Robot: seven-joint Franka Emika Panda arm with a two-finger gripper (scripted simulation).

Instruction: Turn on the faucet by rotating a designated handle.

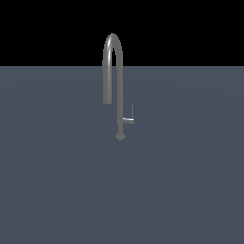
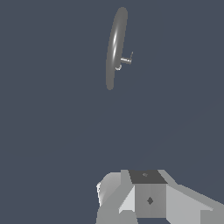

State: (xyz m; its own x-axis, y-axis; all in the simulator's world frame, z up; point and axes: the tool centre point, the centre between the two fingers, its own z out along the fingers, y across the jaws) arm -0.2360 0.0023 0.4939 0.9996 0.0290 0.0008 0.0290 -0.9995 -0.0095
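Faucet [image 1: 114,71] stands upright on the grey floor [image 1: 57,190] — its handle [image 1: 128,119] juts toward 3 o'clock; the fingers' state cannot be told.

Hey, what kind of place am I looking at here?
Likely a bare simulated test scene, not a real kitchen: a tall grey metal gooseneck faucet stands alone on a flat blue-grey floor under a black backdrop.

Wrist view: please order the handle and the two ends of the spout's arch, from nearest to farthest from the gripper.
1. Arch's near end, closest to the gripper.
2. Handle, sticking out beside the arch.
3. Arch's far end, beyond the handle.
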